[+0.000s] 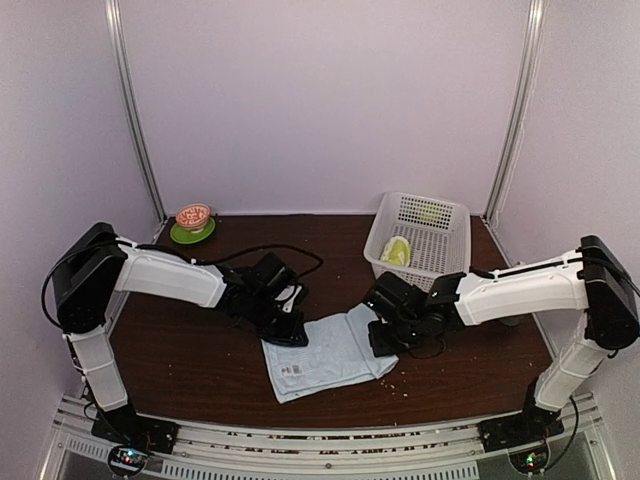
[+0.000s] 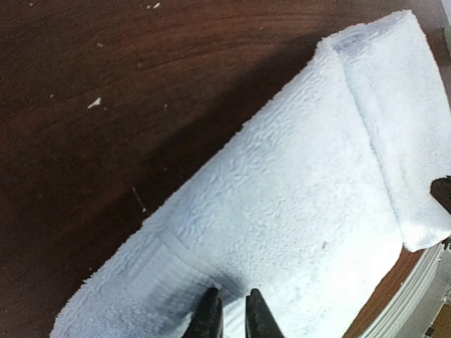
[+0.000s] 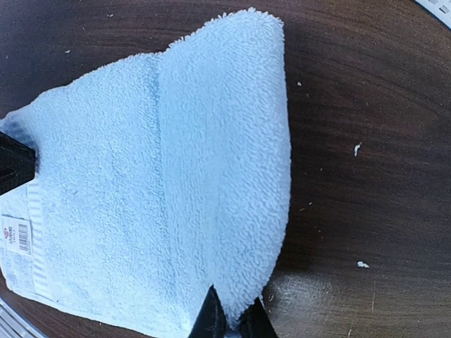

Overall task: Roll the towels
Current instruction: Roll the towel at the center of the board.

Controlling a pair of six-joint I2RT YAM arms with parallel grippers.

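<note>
The light-blue towel [image 1: 325,358] lies flat on the dark table near the front middle, with its right end folded over. My left gripper [image 1: 290,330] is at the towel's far left corner, its jaws nearly closed on a pinch of the cloth [image 2: 296,197]. The left gripper's tips [image 2: 232,310] show at the bottom of the left wrist view. My right gripper [image 1: 385,338] is shut on the folded right edge [image 3: 232,176], and the fold sits between its tips [image 3: 234,320]. The yellow-green towel [image 1: 397,250] lies bunched in the white basket [image 1: 440,215].
The white basket stands at the back right. A small patterned bowl [image 1: 193,214] sits on a green saucer [image 1: 190,234] at the back left. A white label [image 3: 17,236] shows on the towel's near corner. Crumbs dot the table, and the metal rail [image 1: 300,445] runs along the front.
</note>
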